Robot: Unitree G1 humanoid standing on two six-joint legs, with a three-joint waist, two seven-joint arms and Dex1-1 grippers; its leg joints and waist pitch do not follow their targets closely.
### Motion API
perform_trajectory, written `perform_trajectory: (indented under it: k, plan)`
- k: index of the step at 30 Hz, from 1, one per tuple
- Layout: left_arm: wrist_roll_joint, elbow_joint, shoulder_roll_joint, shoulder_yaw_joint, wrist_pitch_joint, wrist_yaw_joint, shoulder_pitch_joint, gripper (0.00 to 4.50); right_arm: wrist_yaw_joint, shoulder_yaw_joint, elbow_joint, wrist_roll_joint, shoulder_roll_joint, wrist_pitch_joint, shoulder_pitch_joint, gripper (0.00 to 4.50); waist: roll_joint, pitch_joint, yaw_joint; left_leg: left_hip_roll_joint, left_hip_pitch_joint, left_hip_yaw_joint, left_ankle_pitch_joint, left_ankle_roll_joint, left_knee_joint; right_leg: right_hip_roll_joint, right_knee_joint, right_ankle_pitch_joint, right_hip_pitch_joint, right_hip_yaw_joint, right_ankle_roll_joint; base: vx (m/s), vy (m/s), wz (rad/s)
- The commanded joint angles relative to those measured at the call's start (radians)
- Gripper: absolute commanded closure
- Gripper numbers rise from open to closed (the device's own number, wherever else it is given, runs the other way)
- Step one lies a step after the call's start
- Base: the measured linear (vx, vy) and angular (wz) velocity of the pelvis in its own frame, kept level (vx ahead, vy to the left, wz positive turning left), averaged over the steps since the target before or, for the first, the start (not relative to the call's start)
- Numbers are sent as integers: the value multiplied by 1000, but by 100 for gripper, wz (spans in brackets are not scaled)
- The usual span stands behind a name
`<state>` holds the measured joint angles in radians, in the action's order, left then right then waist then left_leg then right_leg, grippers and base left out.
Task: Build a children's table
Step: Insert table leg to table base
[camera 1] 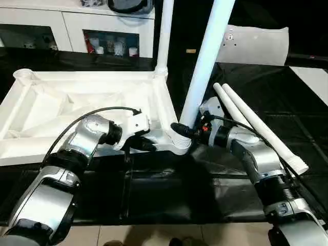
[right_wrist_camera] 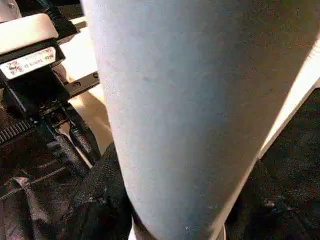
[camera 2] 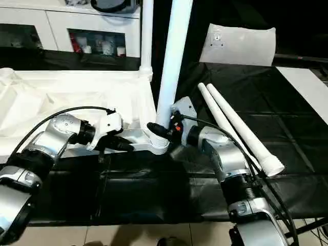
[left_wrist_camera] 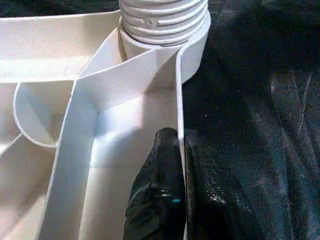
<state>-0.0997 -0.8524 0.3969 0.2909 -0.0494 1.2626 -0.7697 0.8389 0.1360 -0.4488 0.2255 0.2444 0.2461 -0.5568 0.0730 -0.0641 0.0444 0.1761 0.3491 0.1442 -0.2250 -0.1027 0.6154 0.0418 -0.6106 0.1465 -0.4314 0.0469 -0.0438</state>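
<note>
Seating leg (camera 1: pixel 205 61) in tabletop's (camera 1: pixel 61 102) near corner socket (camera 1: pixel 179 146) | right gripper (camera 1: pixel 187 130) clasps leg's base, axis tilted off vertical | left gripper (left_wrist_camera: pixel 175 190) pinches the tabletop's rim wall (left_wrist_camera: pixel 179 100) just beside the socket, bracing.

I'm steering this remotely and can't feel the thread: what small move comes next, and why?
Probably keep turning the near leg with the right gripper. Its threaded end sits in the tabletop's corner socket with ridges still showing, and the leg leans, while the left gripper pinches the rim wall to steady it.
</note>
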Motion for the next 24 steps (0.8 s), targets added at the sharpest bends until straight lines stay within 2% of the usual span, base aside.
perform_trajectory:
  k: [1, 3, 7, 11, 13, 15, 16, 18, 20, 21, 22, 23, 24]
  plan:
    - [46, 45, -10, 2, -9, 76, 15, 450, 2, 19, -56, -33, 14, 25, 13, 259, -9, 74, 8, 41, 10, 1, -73, 46, -75, 95, 71, 296, 83, -48, -166, 0, 0, 0]
    - [44, 68, -7, 0, -2, 67, 28, 450, 40, 36, -45, -31, 15, 34, 24, 259, -11, 73, 7, 42, 9, 1, -69, 51, -75, 94, 72, 285, 81, -48, -170, 0, 0, 0]
    - [45, 87, -8, -2, 5, 59, 38, 450, 35, 19, -54, -10, 2, 44, 23, 259, -11, 73, 8, 42, 9, 1, -72, 51, -75, 95, 72, 292, 82, -48, -169, 0, 0, 0]
    - [44, 105, -8, -4, 12, 47, 47, 450, 1, -42, -101, 35, -24, 49, 15, 259, -14, 74, 7, 41, 8, 1, -82, 47, -76, 95, 75, 312, 80, -48, -170, 0, 0, 0]
    - [41, 105, -8, -7, 15, 33, 48, 450, -37, -115, -147, 86, -46, 43, 18, 259, -19, 75, 6, 42, 8, 0, -82, 45, -76, 95, 74, 299, 79, -48, -176, 0, 0, 0]
    - [41, 106, -8, -8, 17, 28, 49, 450, -43, -131, -156, 96, -50, 40, 21, 259, -18, 75, 7, 42, 8, 1, -81, 44, -76, 95, 73, 284, 80, -47, -186, 0, 0, 0]
    - [40, 107, -7, -10, 19, 25, 49, 450, -49, -150, -158, 111, -54, 40, 31, 259, -27, 75, 8, 42, 7, -1, -80, 42, -77, 95, 72, 276, 81, -47, -188, 0, 0, 0]
    - [37, 109, -2, -14, 25, 18, 49, 450, -53, -170, -127, 123, -58, 20, 92, 259, -32, 74, 11, 43, 6, 1, -84, 42, -77, 93, 72, 245, 80, -47, -195, 0, 0, 0]
    - [35, 108, 0, -15, 25, 14, 48, 450, -55, -170, -114, 119, -59, 5, 118, 259, -26, 76, 16, 43, 7, 1, -72, 46, -77, 94, 68, 222, 85, -48, -199, 0, 0, 0]
    - [32, 103, 0, -17, 24, 5, 46, 450, -60, -169, -106, 112, -61, -16, 140, 259, -31, 76, 18, 42, 8, 1, -66, 48, -76, 95, 68, 216, 84, -48, -200, 0, 0, 0]
    - [31, 99, 0, -18, 24, 1, 43, 450, -73, -169, -103, 101, -64, -46, 158, 259, -29, 75, 18, 40, 7, 3, -68, 49, -76, 93, 71, 222, 82, -47, -198, 0, 0, 0]
    - [30, 95, 0, -19, 22, -3, 41, 450, -86, -165, -97, 85, -66, -83, 180, 259, -35, 73, 20, 40, 6, 3, -78, 47, -77, 92, 74, 240, 80, -47, -193, 0, 0, 0]
    - [28, 90, 0, -19, 21, -9, 39, 450, -94, -162, -89, 72, -68, -118, 199, 259, -34, 73, 22, 39, 7, 3, -85, 47, -78, 94, 75, 256, 82, -47, -188, 0, 0, 0]
